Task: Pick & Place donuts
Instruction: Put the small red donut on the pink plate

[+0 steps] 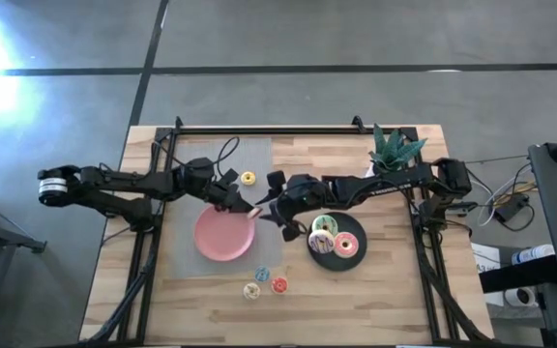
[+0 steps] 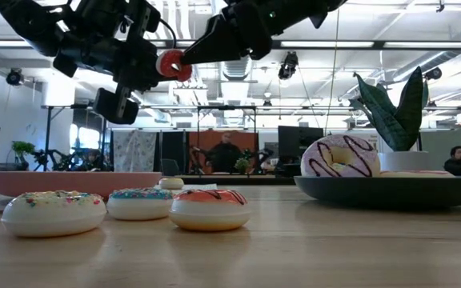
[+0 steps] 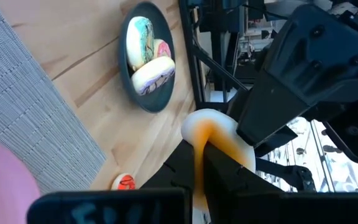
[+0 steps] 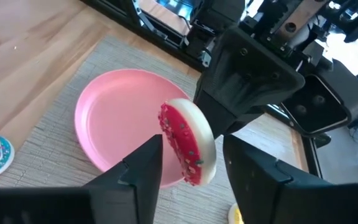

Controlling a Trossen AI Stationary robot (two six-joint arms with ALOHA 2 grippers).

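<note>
A tiny red-iced donut [image 4: 188, 143] with a cream underside hangs in the air on edge, above the right rim of the pink plate [image 1: 222, 235]. My left gripper [image 1: 232, 200] reaches it from the table's left and is shut on it. My right gripper [image 4: 191, 168] comes from the right and is open, one finger beside each face of the donut. Three larger iced donuts [image 1: 334, 238] lie on the black plate [image 1: 356, 259]. Three tiny donuts [image 1: 264, 283] lie on the table near the front, and a yellow one [image 1: 249, 178] lies farther back. My left gripper holds the red donut by its edge [image 3: 213, 130] on the side turned away from my right gripper, pinched between the two fingers. The fingers come roughly level from the table's left. The donut is lifted clear and stands on edge; it hides the exact place of contact. My right gripper has a finger [image 4: 145, 165] close to the donut's red face; I cannot tell whether it touches.
A grey woven mat [image 1: 249, 155] lies under the pink plate. A potted plant [image 1: 395, 147] stands at the far right of the table. The two arms meet over the table's middle. Bare wood shows along the near edge. People sit in the room beyond.
</note>
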